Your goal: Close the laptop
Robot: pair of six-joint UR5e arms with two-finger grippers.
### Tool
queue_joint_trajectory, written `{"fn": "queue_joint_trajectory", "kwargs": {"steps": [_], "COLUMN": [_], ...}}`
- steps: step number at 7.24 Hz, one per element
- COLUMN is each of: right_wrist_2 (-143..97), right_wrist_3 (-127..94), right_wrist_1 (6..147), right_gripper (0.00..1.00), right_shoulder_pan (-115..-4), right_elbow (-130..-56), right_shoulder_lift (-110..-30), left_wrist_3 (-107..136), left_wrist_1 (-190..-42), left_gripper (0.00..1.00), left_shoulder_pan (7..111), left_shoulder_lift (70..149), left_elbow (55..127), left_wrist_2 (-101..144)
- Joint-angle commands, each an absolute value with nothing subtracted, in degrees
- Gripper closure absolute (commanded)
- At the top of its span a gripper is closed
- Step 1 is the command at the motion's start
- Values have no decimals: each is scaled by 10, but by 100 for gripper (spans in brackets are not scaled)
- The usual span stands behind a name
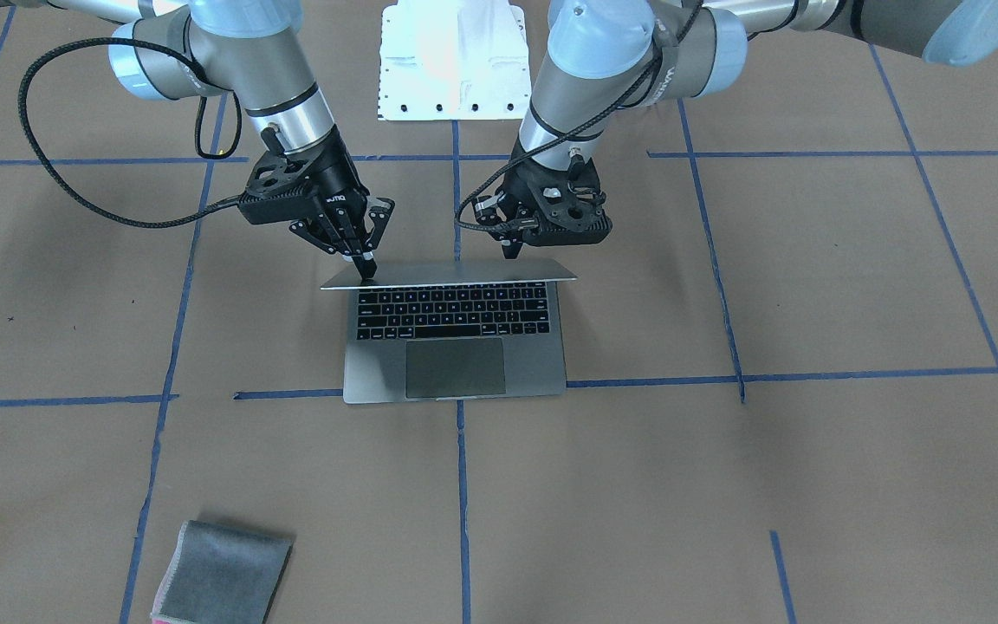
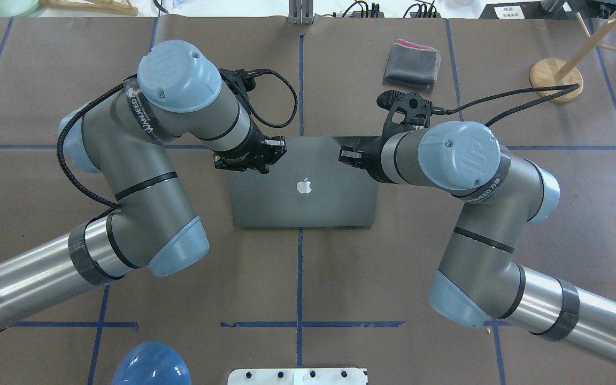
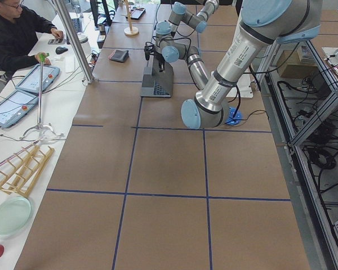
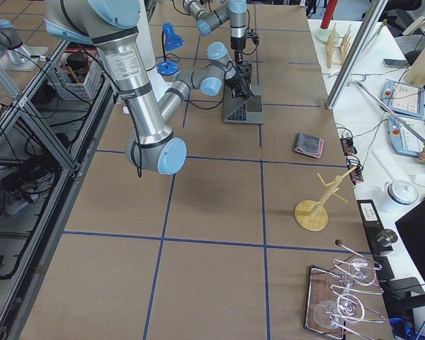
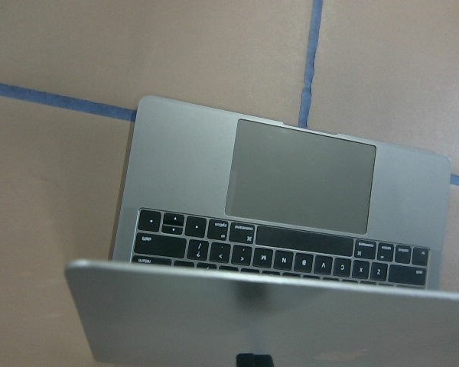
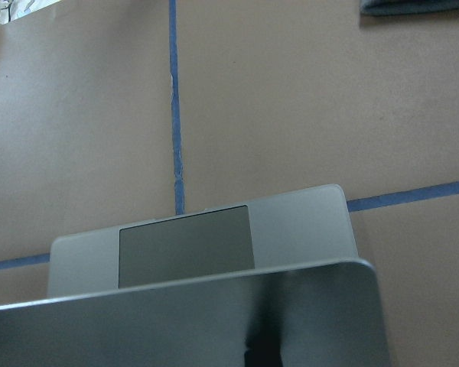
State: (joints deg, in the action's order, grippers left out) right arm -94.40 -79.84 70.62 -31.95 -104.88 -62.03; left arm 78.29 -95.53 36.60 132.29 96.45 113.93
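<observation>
Right now I have the laptop near the middle of the surface, hinge toward the robot's edge, with its lid tipped partway down. The left gripper and the right gripper each have fingers pressed together, holding nothing, with their tips at the back of the lid's top edge. Placed one toward each corner, they should, I judge, fold it evenly without twisting.
</observation>
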Motion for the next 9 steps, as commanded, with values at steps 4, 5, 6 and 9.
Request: {"fn": "queue_joint_trajectory", "kwargs": {"steps": [4,5,6,9], "right_wrist_2": [-956,-956,-957,-1011], "right_wrist_3": [-783,-780,-779,-761], "right_wrist_1": [703,701,699,689], "right_gripper": [100,100,100,100], "right_shoulder_pan": [-335,-336,-337,-368], "right_elbow": [-963,-938,-913,-904], "right_shoulder_lift": [-572,-560,-546,-535], "left_wrist_3": [768,767,762,760], "left_wrist_1": [-1020,-1021,-1021,-1087], "left_gripper": [100,100,100,100], "left_shoulder_pan": [382,382,382,384], "left_shoulder_lift": [1346,1347,1347,1360], "left_elbow": [860,855,852,784], "left_wrist_2": [1141,1141,1141,1139]}}
